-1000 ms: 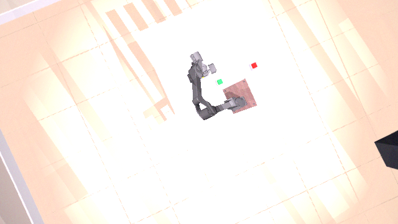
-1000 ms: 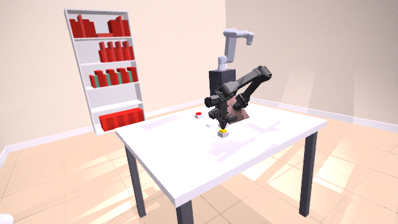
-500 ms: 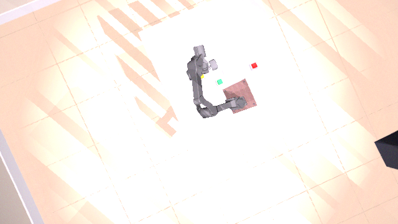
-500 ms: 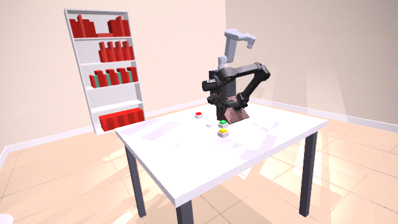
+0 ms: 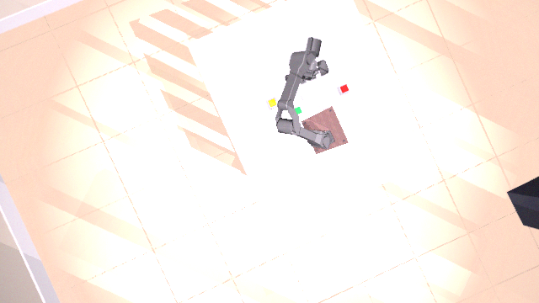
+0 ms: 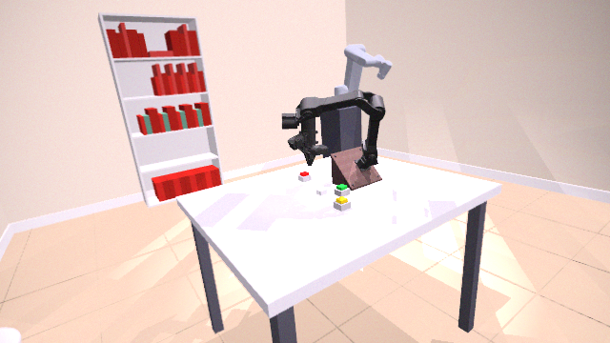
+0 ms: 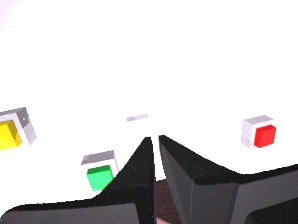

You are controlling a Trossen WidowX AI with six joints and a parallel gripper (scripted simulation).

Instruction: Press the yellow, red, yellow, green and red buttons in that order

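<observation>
The yellow button (image 5: 272,103) (image 6: 341,200) (image 7: 8,135) sits on a pale base at the left edge of the wrist view. The green button (image 5: 298,110) (image 6: 341,187) (image 7: 100,178) is at the lower left of the wrist view, partly beside the left finger. The red button (image 5: 344,88) (image 6: 304,174) (image 7: 265,136) is at the right of the wrist view. My gripper (image 6: 310,164) (image 7: 154,141) is shut and holds nothing. It hangs above the table, between the green and red buttons in the wrist view, touching none of them. All three caps stand raised.
A small white block (image 6: 321,191) (image 7: 138,118) lies on the white table (image 6: 267,267) between the green and red buttons. The arm stands on a sloped brown base plate (image 5: 337,131) (image 6: 364,181). A bookshelf (image 6: 167,164) and a second, pale arm (image 6: 353,71) stand behind.
</observation>
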